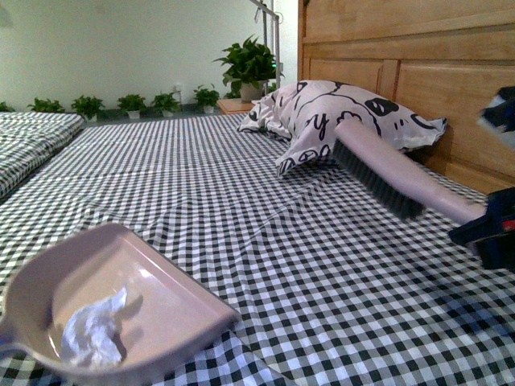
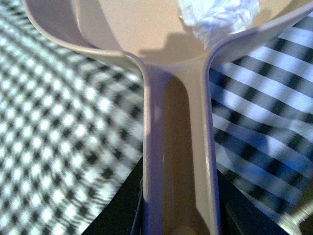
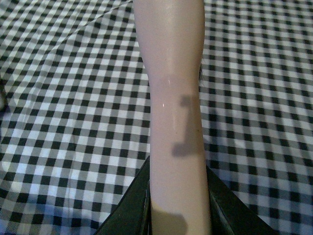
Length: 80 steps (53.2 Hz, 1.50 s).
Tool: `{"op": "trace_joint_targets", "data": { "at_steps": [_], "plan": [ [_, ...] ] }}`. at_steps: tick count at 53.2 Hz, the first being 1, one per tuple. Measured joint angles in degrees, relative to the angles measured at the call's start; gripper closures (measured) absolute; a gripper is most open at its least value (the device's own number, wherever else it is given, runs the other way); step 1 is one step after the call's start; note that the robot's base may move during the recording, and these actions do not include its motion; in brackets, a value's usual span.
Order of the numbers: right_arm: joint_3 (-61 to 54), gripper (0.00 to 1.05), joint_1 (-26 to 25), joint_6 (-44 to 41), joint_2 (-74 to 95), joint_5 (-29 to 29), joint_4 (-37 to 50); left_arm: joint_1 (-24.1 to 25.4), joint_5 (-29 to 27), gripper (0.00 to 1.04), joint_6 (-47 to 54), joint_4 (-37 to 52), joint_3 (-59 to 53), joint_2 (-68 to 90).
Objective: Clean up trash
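From my body camera, the pale pink dustpan is held low on my left above the checked bedspread, a crumpled white tissue lying inside it. My right gripper holds the pink brush lifted above the bed, bristles down, near the patterned pillow.

At my left wrist, my claw is clamped on the dustpan handle; the tissue rests in the scoop.

At my right wrist, my jaws grip the smooth brush handle.
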Motion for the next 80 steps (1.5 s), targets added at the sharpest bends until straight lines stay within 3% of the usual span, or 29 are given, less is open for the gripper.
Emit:
{"op": "trace_joint_targets", "data": {
  "at_steps": [13, 21, 31, 39, 50, 58, 66, 80],
  "plan": [
    [-4.5, 0.85, -6.9, 4.3, -10.3, -3.8, 3.0, 0.0, -5.3, 0.78, -17.0, 9.0, -0.1, -4.2],
    [-8.4, 0.85, -9.9, 7.7, -20.5, -9.0, 1.0, 0.0, -12.1, 0.78, -28.7, 12.5, -0.1, -9.9],
    [-9.6, 0.85, -10.2, 12.7, -32.8, -13.9, -2.8, -0.8, -21.5, 0.78, -38.9, 11.2, -0.5, -19.5],
    [-9.6, 0.85, -9.1, 17.4, -42.3, -14.1, -6.9, -3.3, -25.5, 0.78, -43.6, 6.2, -2.7, -31.1],
    [-9.4, 0.85, -5.1, 22.8, -51.1, -9.2, -12.8, -7.5, -28.7, 0.78, -45.6, -1.1, -6.0, -45.9],
    [-8.3, 0.85, -1.7, 24.6, -55.9, -3.6, -16.4, -11.9, -34.6, 0.78, -45.1, -6.6, -9.2, -56.0],
    [-7.3, 0.85, 1.2, 24.2, -58.1, 2.2, -15.6, -20.0, -42.1, 0.78, -44.0, -12.9, -12.2, -66.6],
    [-8.3, 0.85, 1.8, 23.3, -58.6, 5.8, -13.9, -32.7, -54.0, 0.78, -43.3, -9.7, -16.3, -68.9]
  ]
}}
